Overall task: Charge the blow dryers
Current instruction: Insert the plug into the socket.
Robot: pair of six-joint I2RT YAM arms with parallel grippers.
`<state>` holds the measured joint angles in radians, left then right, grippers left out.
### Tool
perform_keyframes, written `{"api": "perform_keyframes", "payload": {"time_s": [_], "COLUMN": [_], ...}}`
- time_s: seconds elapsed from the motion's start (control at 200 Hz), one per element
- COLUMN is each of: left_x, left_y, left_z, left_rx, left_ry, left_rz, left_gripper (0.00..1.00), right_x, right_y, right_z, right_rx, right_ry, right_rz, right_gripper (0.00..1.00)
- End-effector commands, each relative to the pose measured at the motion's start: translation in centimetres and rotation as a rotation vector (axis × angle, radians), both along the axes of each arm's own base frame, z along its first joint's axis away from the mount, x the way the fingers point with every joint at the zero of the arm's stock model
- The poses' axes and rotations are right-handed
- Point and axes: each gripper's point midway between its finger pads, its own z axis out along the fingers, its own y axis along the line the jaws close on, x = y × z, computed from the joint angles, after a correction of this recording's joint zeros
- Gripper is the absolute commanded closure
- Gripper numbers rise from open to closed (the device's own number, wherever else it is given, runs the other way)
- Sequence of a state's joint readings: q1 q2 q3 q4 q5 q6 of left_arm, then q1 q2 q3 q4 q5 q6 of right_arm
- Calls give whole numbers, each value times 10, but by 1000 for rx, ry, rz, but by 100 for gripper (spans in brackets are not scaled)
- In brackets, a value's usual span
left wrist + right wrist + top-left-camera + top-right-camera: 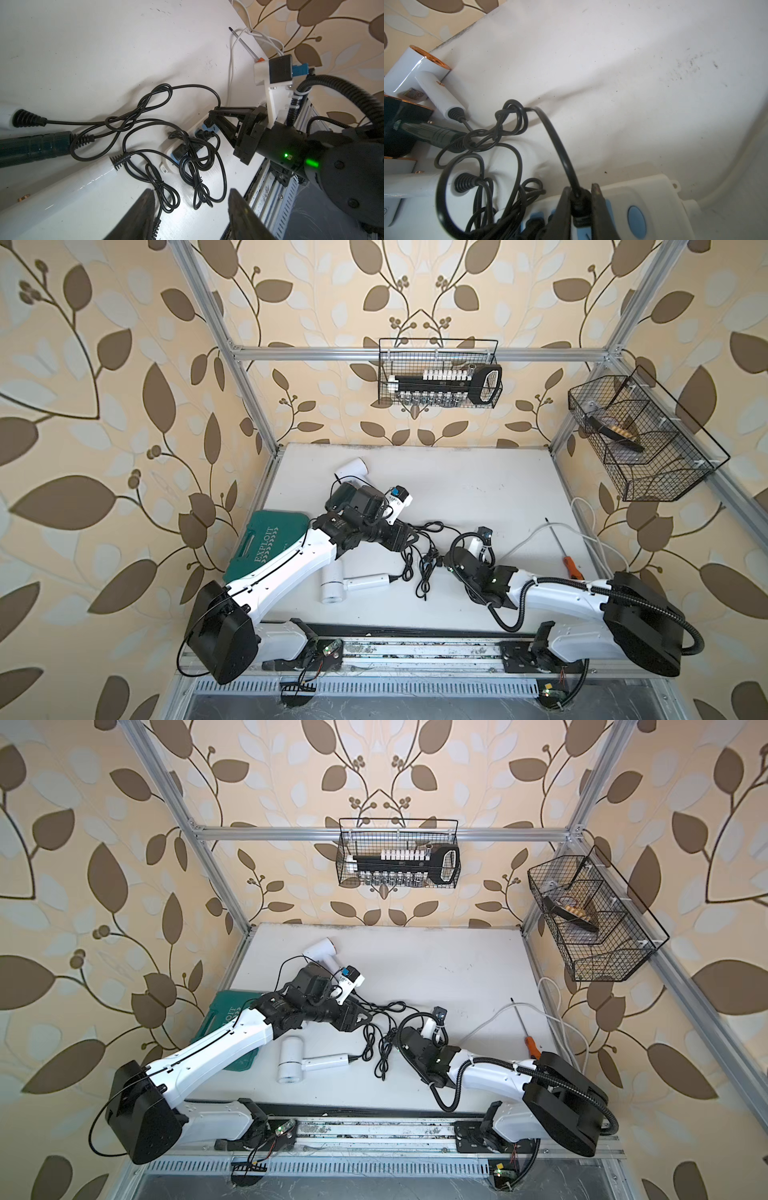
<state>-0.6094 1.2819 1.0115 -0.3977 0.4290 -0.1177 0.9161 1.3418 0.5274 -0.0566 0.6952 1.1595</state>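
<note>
A white blow dryer [353, 467] lies at the back of the table, and another white one [349, 587] lies near the front. In the right wrist view a dark green blow dryer [404, 128] lies between two white ones. Their thin black cords [145, 108] tangle in the middle. My right gripper [580, 204] is shut on a black plug [579, 205], which it holds at a blue socket of the white power strip [643, 191]. Other plugs [180, 152] sit in the strip. My left gripper [192, 205] hangs open above loose cord loops and holds nothing.
A green tool case [266, 543] lies under the left arm at the table's left edge. A screwdriver with an orange handle [571, 566] and the strip's white cable [540, 531] lie on the right. Two wire baskets [440, 373] [640, 439] hang on the walls.
</note>
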Motion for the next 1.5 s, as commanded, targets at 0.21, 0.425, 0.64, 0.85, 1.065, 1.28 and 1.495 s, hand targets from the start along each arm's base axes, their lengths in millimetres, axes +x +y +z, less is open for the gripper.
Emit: {"api": "perform_keyframes", "payload": {"time_s": [0.21, 0.425, 0.64, 0.85, 1.065, 1.28, 1.495], "left_x": [-3, -3, -4, -6, -6, -6, -4], "left_y": [0, 1, 2, 4, 4, 5, 7], "left_z": [14, 14, 17, 19, 21, 22, 25], "left_rx": [-11, -12, -15, -13, -16, -10, -19], "left_ry": [-45, -43, -48, -56, -56, -60, -68], "left_rz": [-11, -8, -10, -8, -7, -6, 15], "left_gripper": [42, 42, 42, 42, 42, 41, 41], "right_x": [-63, -67, -70, -80, -89, -91, -89], "right_y": [-36, -29, -25, -27, -23, -21, -27], "right_z": [-77, -85, -92, -90, -111, -121, -112], "right_rx": [-179, -180, -177, -235, -228, -161, -200], "right_ry": [268, 333, 392, 320, 371, 458, 456], "right_rz": [70, 96, 132, 121, 119, 144, 138], "right_gripper": [100, 100, 100, 100, 100, 100, 100]}}
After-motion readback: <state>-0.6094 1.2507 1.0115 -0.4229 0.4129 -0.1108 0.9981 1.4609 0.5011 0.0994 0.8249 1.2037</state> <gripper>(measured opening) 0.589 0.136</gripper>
